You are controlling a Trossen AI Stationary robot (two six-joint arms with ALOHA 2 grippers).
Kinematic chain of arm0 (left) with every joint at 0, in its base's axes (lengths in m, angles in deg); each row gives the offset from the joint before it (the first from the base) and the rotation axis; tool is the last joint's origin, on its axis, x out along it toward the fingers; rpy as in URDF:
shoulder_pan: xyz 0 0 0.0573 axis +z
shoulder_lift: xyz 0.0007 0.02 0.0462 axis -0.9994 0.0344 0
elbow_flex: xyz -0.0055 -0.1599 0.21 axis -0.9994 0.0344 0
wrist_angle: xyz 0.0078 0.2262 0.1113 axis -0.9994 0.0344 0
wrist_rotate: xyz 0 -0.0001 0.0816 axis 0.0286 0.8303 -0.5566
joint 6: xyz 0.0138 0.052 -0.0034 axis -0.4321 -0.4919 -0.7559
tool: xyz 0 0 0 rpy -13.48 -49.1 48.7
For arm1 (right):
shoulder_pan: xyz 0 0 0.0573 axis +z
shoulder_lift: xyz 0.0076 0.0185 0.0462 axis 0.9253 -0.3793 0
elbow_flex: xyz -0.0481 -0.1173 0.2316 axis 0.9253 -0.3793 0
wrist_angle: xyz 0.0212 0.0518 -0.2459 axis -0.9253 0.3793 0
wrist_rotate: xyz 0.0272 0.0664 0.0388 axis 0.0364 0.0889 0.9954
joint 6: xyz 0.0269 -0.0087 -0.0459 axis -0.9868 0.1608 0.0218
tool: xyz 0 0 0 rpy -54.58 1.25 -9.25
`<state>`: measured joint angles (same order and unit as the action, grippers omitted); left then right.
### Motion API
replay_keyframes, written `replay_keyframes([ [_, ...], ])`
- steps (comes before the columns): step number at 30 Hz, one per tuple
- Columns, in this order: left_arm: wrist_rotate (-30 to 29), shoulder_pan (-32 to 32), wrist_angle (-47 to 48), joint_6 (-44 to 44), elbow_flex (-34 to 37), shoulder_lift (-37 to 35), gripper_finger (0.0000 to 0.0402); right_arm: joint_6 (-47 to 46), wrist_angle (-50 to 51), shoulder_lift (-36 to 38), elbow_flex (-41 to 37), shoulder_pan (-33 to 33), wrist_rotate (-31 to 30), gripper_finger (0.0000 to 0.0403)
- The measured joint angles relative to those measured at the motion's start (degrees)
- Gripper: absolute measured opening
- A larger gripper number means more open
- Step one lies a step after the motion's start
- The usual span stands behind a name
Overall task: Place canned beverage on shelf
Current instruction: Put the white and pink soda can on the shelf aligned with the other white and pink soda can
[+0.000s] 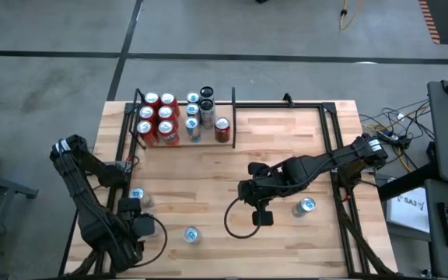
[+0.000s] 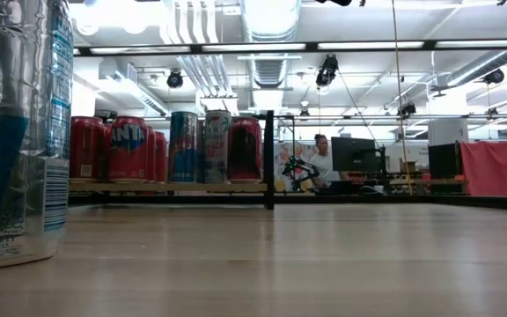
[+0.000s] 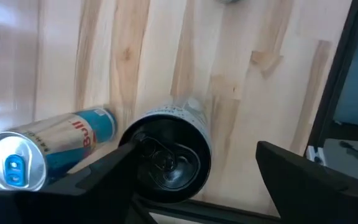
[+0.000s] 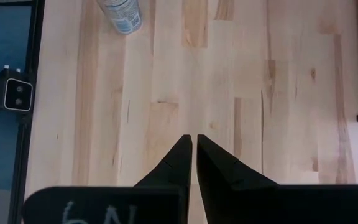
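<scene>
Left tool (image 3: 191,168) wide astride a dark-topped can (image 3: 169,158), perhaps untouched; overhead, that can hidden.

"Red Bull" lettering reads on the blue-silver can (image 3: 55,140) standing at the wood table's 7 o'clock corner. White handwritten "6N" sits on the right gripper's (image 4: 194,152) dark body. Most other can labels are unreadable.

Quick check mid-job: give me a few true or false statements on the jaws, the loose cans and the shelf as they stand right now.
1. The left gripper has its jaws open around a dark-topped can. True.
2. The right gripper holds a can. False: its jaws are shut on nothing, above bare table.
3. The shelf already holds several upright cans. True.
4. A silver-and-blue can stands beside the dark-topped can. True.
5. No loose can is near the right arm. False: a silver can stands by it.
</scene>
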<state>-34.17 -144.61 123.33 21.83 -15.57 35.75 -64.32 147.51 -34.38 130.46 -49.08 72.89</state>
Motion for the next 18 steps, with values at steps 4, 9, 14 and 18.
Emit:
replay_keyframes([
  [4,-0.1,0.0,0.5,0.0,-0.7,0.0,0.0301,0.0,0.0,0.0,0.0,0.0,0.0,0.0013],
  [9,-0.1,0.0,3.3,0.1,-0.9,0.0,0.0301,0.0,0.0,0.0,0.0,0.0,0.0,0.0013],
  [14,-0.2,0.1,4.5,-0.2,-0.2,-0.1,0.0301,0.0,0.0,0.0,0.0,0.0,0.0,0.0013],
  [18,-0.3,0.1,2.7,-0.3,0.6,-0.1,0.0301,-0.4,0.0,0.0,0.0,0.0,0.0,0.0013],
])
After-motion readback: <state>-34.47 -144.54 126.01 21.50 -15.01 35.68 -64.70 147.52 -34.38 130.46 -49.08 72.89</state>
